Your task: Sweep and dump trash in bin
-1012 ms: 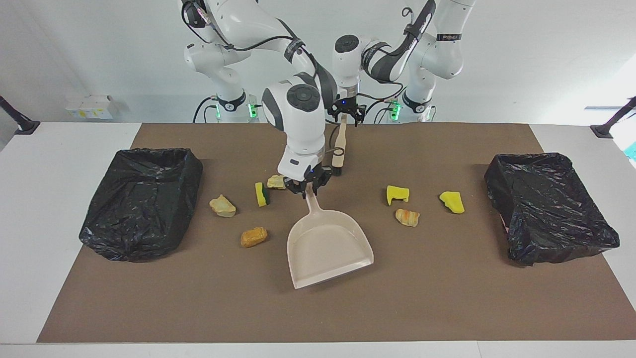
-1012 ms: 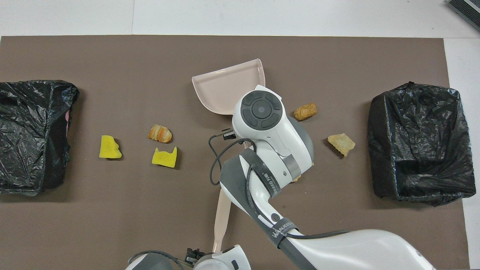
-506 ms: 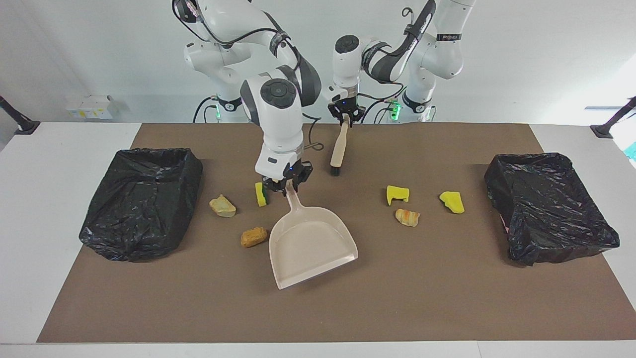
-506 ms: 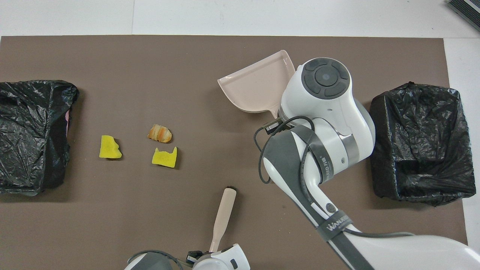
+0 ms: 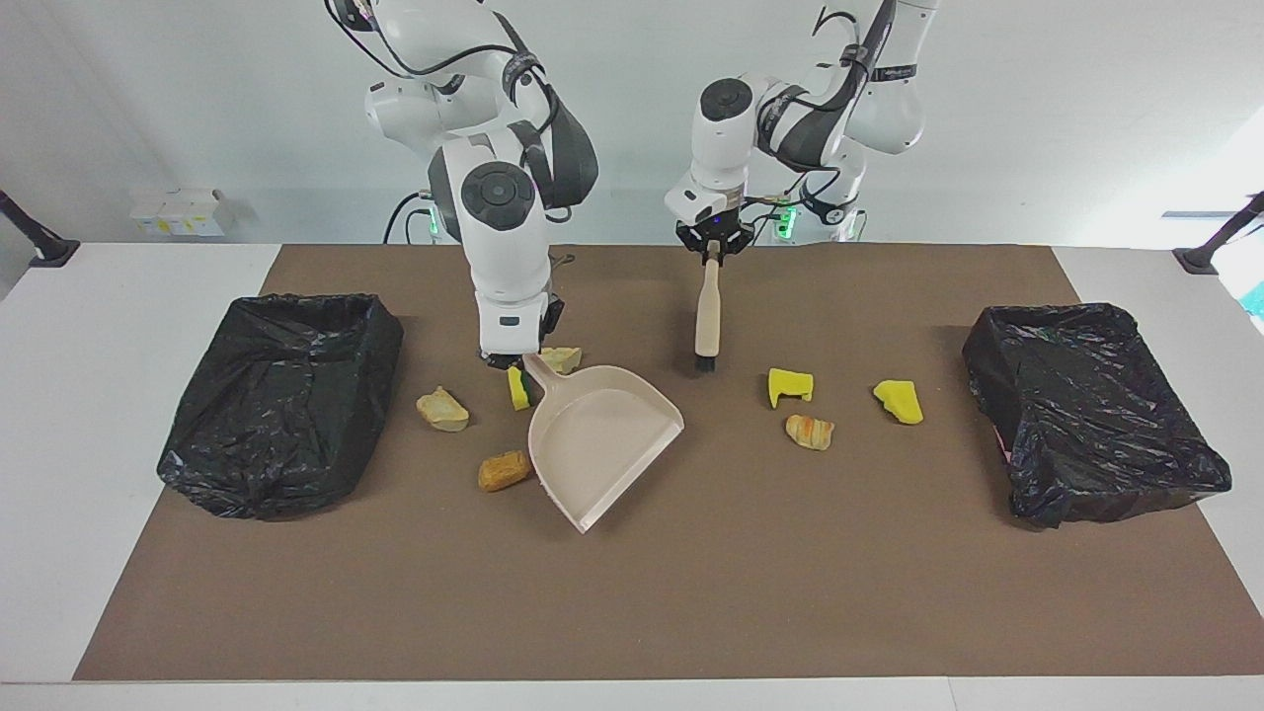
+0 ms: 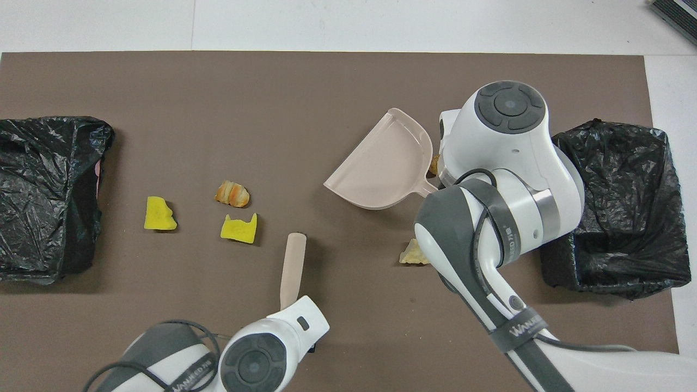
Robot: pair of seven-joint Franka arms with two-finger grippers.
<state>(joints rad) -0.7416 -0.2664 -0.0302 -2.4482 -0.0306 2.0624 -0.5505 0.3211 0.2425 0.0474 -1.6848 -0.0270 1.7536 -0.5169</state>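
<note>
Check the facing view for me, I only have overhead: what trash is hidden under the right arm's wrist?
Observer: A green-backed sponge lies beside the dustpan handle, by the right gripper.
Operator: Anything else under there?
Observer: A tan lump, between that sponge and the bin at the right arm's end.
Operator: Left gripper holding the brush?
Observer: Yes, the left gripper grips the brush by its handle top, bristles down.

Right gripper (image 5: pixel 513 357) swung the dustpan (image 5: pixel 602 439) toward the left of the facing frame, pan now angled with its edge beside the orange lump (image 5: pixel 504 470), left gripper (image 5: pixel 710 249) carried the brush (image 5: pixel 705 318) rightward, hanging upright near centre
</note>
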